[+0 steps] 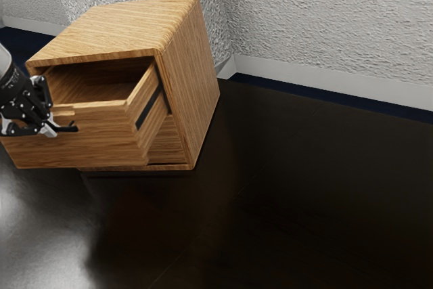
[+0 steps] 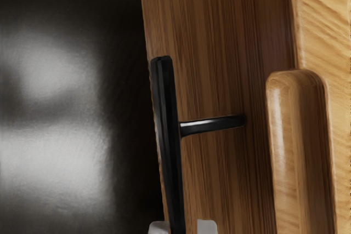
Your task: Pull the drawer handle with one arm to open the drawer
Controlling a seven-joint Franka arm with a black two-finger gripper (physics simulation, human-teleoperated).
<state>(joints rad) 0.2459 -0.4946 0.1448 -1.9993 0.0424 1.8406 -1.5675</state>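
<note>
Exterior view: we see the drawer (image 1: 101, 123) already drawn well out of the cabinet (image 1: 183, 59) on the floor (image 1: 284, 208), with the gripper (image 1: 51, 125) at its front. Wrist view: our fingers (image 2: 207, 227) look closed on the drawer handle (image 2: 167, 152). Little pulling seems left.

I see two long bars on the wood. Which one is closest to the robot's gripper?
The thin black handle on its short post; it runs right into the gripper. The other bar is thick, rounded wood, off to the side.
</note>
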